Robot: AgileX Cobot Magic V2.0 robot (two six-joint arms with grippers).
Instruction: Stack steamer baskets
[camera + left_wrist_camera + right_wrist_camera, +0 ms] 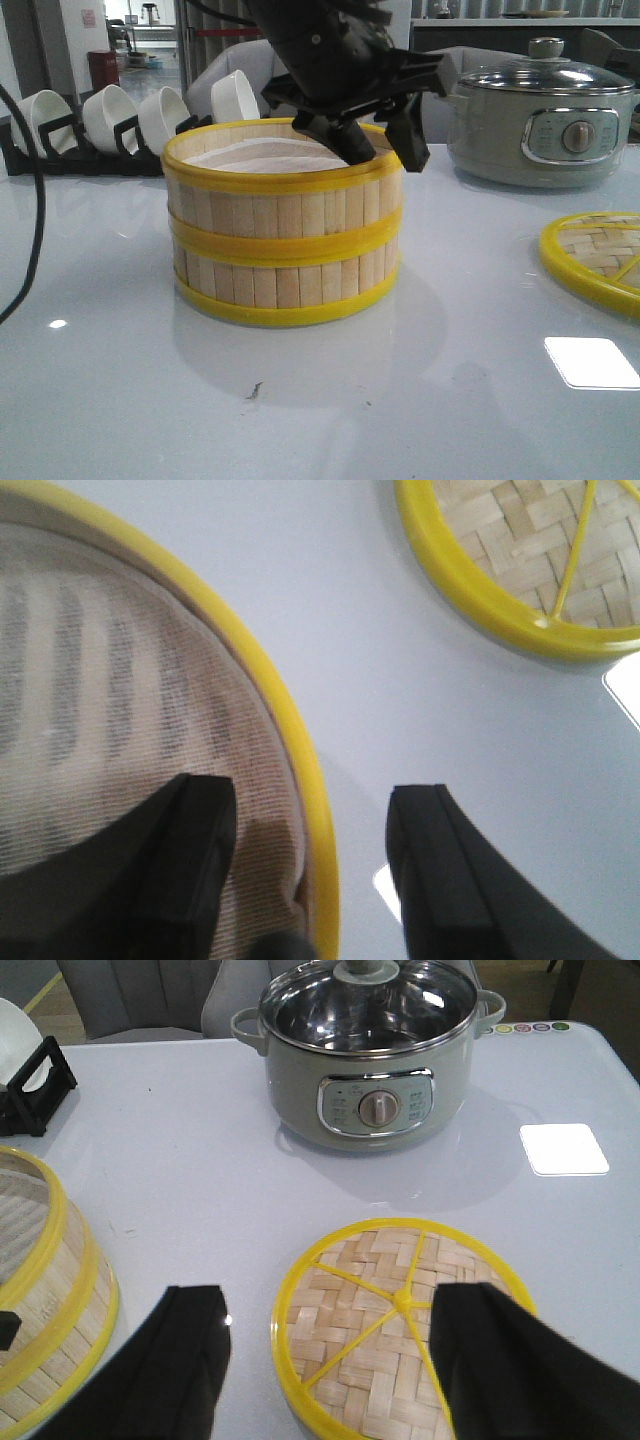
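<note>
Two steamer baskets stand stacked in the middle of the table, the upper one [285, 205] squarely on the lower one [285, 282]. White liner [100, 680] shows inside the top basket. My left gripper [380, 152] hovers open astride the top basket's yellow rim [270, 680] at its right side, one finger over the liner and the other outside, gripping nothing. In the right wrist view my right gripper [330, 1305] is open and empty above the flat woven lid [360, 1360]. The stack's edge [40, 1300] shows there too.
The yellow-rimmed woven lid [595, 260] lies flat at the right of the table. A grey electric pot with a glass lid [545, 120] stands at the back right. A black rack of white cups [110, 120] lines the back left. A black cable [35, 200] hangs at the left.
</note>
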